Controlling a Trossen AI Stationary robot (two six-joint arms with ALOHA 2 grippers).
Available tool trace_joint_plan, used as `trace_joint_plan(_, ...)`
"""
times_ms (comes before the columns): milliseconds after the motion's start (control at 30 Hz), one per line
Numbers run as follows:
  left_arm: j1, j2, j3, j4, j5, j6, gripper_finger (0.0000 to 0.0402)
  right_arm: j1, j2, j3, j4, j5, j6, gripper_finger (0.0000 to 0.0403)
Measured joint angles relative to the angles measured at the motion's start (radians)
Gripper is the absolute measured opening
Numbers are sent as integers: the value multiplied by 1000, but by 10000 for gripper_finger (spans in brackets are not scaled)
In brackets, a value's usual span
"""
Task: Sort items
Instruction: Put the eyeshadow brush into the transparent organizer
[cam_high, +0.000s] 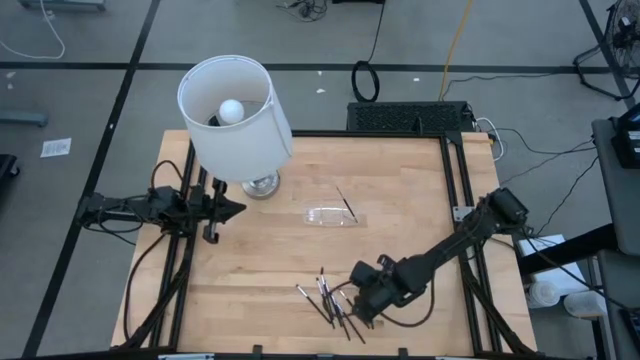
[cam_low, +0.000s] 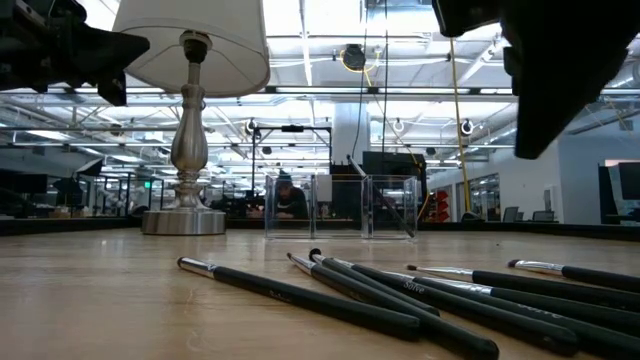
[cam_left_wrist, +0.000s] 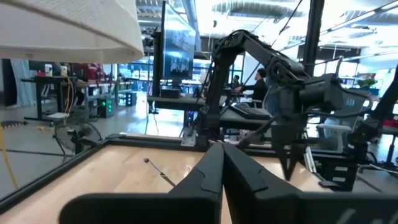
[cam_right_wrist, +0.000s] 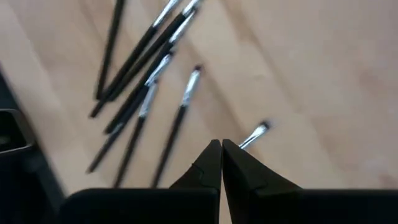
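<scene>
Several thin dark sticks with silvery ends (cam_high: 328, 298) lie in a loose pile near the table's near edge, flat on the wood (cam_low: 400, 295). One more stick (cam_high: 345, 205) leans inside the small clear tray (cam_high: 333, 216) at mid table. My right gripper (cam_high: 352, 306) hovers raised over the pile's right side with its fingers shut (cam_right_wrist: 221, 144). One stick's silvery end (cam_right_wrist: 256, 132) shows just beside a finger; whether it touches, I cannot tell. My left gripper (cam_high: 240, 209) waits shut at the left edge, beside the lamp (cam_high: 235, 115).
The white-shaded lamp stands on its silver base (cam_low: 184, 220) at the far left of the table. The clear tray (cam_low: 340, 205) sits between the lamp and the pile. Bare wood lies to the right of the tray and left of the pile. A dark frame (cam_high: 455, 190) edges the table.
</scene>
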Motion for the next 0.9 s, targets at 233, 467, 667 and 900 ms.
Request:
trace_joint_plan(233,0,0,0,-2,-10,35,40,34,1,0,14,-61,167,2)
trace_joint_plan(467,0,0,0,-3,-10,21,42,41,1,-3,-23,-7,154,8)
trace_joint_plan(667,0,0,0,-4,-10,7,42,20,1,-51,41,-43,147,44)
trace_joint_plan(900,0,0,0,-18,-10,8,42,-5,1,-112,68,-87,191,146)
